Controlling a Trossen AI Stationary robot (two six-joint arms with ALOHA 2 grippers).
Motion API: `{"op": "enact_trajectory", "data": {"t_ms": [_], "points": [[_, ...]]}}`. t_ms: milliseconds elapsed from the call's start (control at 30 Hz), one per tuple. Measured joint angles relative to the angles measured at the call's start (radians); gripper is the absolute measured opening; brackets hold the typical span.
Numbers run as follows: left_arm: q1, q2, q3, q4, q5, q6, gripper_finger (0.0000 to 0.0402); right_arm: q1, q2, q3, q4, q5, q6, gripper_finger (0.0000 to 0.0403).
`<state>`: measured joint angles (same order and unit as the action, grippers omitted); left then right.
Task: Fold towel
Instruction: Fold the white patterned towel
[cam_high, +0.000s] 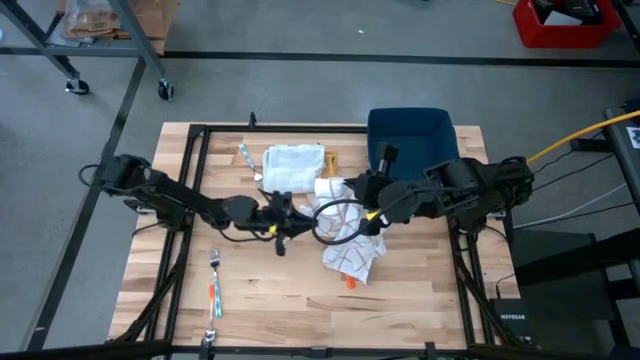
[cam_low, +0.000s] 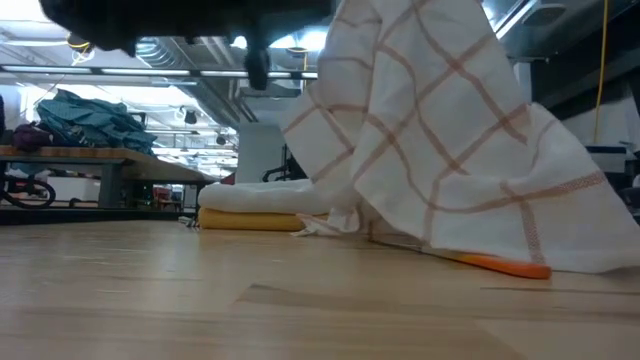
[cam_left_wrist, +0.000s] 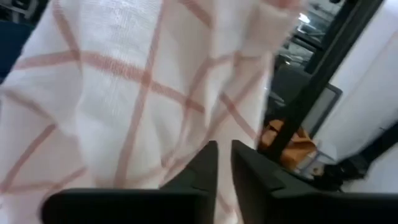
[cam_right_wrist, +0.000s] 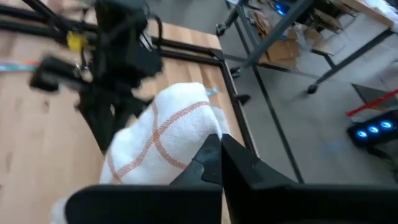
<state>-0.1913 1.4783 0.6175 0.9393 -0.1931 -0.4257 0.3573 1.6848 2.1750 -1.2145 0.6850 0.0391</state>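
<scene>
A white towel with an orange grid (cam_high: 352, 238) hangs bunched between the two grippers at the table's middle. Its lower part (cam_high: 358, 262) rests on the wood. In the low view the towel (cam_low: 440, 140) rises as a tent out of the picture's top. My left gripper (cam_high: 296, 214) is at the towel's left side, slightly open, and the cloth (cam_left_wrist: 137, 93) fills its wrist view. My right gripper (cam_high: 352, 190) is at the towel's upper far side, shut on it. My left gripper is opening at the towel's left side (cam_left_wrist: 217, 134), not holding it, coming level from the table's left. The cloth is lifted here and hangs slack. My right gripper pinches a raised bunch of the towel (cam_right_wrist: 198, 134) between its shut fingers, coming from the table's right. Edge or fold, I cannot tell. The cloth hangs down from the hold, and its lower end lies on the table.
A folded white towel (cam_high: 294, 165) lies on a yellow one (cam_low: 245, 220) toward the far edge. A blue bin (cam_high: 410, 140) stands at the far right. A fork (cam_high: 214, 262), an orange-handled utensil (cam_high: 213, 300) and another utensil (cam_high: 243, 155) lie left. An orange thing (cam_low: 505, 265) pokes from under the towel.
</scene>
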Motion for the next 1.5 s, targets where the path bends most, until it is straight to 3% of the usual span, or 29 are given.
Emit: {"op": "enact_trajectory", "data": {"t_ms": [300,500,700,1033,1200,1500], "points": [[0.011,0.157,0.185,-0.008,-0.033,0.05,0.015,0.002,0.0,0.0,0.07,-0.05,-0.048,0.0001],[0.007,0.171,0.216,-0.011,-0.03,0.059,0.0175,0.002,0.0,0.0,0.069,-0.072,-0.048,0.0001],[-0.003,0.171,0.217,-0.058,-0.028,0.033,0.014,0.002,0.0,0.0,0.08,-0.068,-0.082,0.0001],[-0.019,0.168,0.217,-0.082,-0.028,0.033,0.0013,0.0,0.0,-0.001,0.157,-0.065,-0.151,0.0001],[-0.064,0.167,0.217,-0.01,-0.027,0.071,0.0005,0.0,0.0,-0.001,0.151,-0.058,-0.153,0.0001],[-0.166,0.163,0.217,0.111,-0.027,0.119,0.0002,0.0,0.0,-0.001,0.016,0.112,-0.154,0.0001]]}}
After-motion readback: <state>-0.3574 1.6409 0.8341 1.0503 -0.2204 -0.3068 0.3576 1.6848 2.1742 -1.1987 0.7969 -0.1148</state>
